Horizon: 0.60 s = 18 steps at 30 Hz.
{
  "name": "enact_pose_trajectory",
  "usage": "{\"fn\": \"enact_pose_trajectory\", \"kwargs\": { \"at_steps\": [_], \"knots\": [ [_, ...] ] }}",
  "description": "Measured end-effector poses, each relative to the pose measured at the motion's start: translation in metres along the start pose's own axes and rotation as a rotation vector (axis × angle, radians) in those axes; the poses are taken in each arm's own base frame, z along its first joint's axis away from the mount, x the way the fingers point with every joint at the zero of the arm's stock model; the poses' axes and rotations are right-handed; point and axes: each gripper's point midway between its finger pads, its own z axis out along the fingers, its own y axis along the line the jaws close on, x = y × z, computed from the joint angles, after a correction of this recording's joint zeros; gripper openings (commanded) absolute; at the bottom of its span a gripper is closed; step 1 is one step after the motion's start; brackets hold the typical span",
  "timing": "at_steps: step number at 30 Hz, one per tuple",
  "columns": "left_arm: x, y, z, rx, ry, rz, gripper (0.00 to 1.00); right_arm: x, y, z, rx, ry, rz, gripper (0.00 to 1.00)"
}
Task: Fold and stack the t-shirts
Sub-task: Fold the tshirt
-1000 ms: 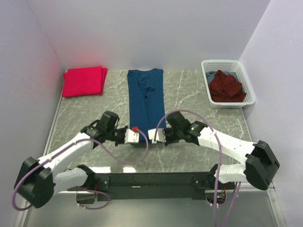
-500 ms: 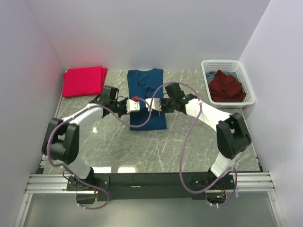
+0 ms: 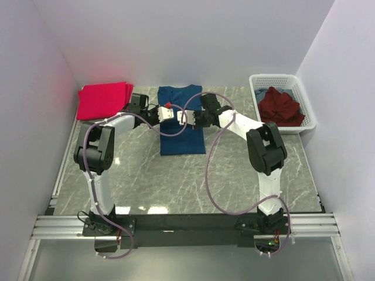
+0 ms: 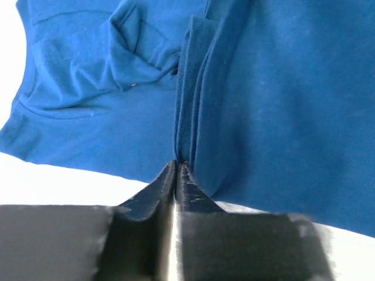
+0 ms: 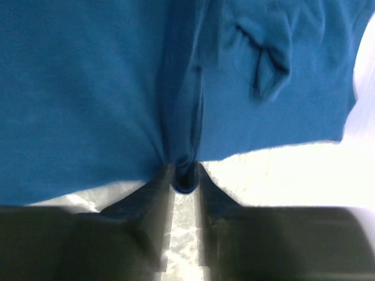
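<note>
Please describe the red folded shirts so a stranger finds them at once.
Start at the far left corner of the grey marble table. There lies a flat stack of bright pinkish-red folded t-shirts. Its neighbour, the dark blue t-shirt, is a single, longer piece.

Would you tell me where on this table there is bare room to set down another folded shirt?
The widest bare marble lies between the blue t-shirt and the arm bases. A smaller patch sits in front of the basket. It is crowded along the far strip, where both arms cross between the red stack, the shirt and the basket.
</note>
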Motion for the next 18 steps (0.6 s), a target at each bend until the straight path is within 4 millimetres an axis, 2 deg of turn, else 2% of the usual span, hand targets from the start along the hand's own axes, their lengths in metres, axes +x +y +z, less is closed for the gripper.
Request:
{"fn": "enact_pose_trajectory", "kwargs": {
  "at_steps": [1, 2, 4, 6, 8, 11, 15, 18],
  "knots": [
    [0.002, 0.002, 0.001, -0.01, 0.006, 0.002, 0.3, 0.003, -0.002, 0.003, 0.008, 0.008, 0.0, 0.44],
    [0.004, 0.005, 0.003, -0.021, 0.009, 0.002, 0.46, 0.006, -0.005, 0.006, 0.023, 0.017, -0.001, 0.54],
    [0.004, 0.015, 0.003, -0.068, 0.012, -0.001, 0.6, 0.01, -0.013, 0.006, 0.057, 0.032, 0.007, 0.61],
    [0.003, 0.025, 0.001, -0.12, 0.008, -0.013, 0.6, 0.012, -0.021, 0.005, 0.093, 0.039, 0.017, 0.61],
    [0.003, 0.03, -0.005, -0.16, 0.005, -0.04, 0.56, 0.012, -0.03, -0.001, 0.126, 0.039, 0.036, 0.6],
    [0.0, 0.017, -0.026, -0.161, -0.01, -0.081, 0.5, 0.006, -0.031, -0.018, 0.139, 0.02, 0.062, 0.55],
    [-0.014, -0.02, -0.066, -0.112, -0.038, -0.091, 0.48, -0.013, -0.005, -0.066, 0.111, -0.03, 0.065, 0.51],
    [-0.027, -0.06, -0.08, -0.045, -0.073, -0.08, 0.51, -0.032, 0.029, -0.088, 0.081, -0.069, 0.026, 0.5]
  ]
}}
